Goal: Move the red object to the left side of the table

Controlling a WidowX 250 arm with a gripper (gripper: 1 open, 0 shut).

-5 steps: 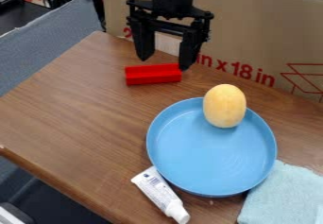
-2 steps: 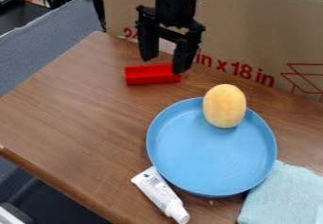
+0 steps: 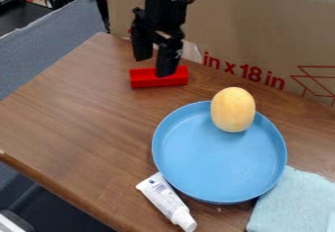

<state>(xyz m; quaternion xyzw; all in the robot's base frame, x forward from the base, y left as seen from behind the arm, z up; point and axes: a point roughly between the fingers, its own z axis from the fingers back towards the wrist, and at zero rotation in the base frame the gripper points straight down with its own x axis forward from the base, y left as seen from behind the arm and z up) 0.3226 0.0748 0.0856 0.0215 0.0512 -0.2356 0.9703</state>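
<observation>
The red object (image 3: 147,77) is a small flat block lying on the wooden table (image 3: 78,109) near its far edge, in front of the cardboard box. My gripper (image 3: 152,56) hangs right over it, pointing down, its black fingers (image 3: 137,48) standing open astride the block's middle. The fingertips sit just above or at the block's top; nothing is held. The fingers hide part of the block.
A blue plate (image 3: 197,167) holding a yellow-orange egg-shaped object (image 3: 233,110) sits to the right front. A white tube (image 3: 167,203) lies at the front edge, a light blue cloth (image 3: 296,207) at the front right. The cardboard box (image 3: 262,30) lines the back.
The gripper has moved left and down, from above the block's right end to over its middle, and has rolled about its vertical axis. The block has not moved.
</observation>
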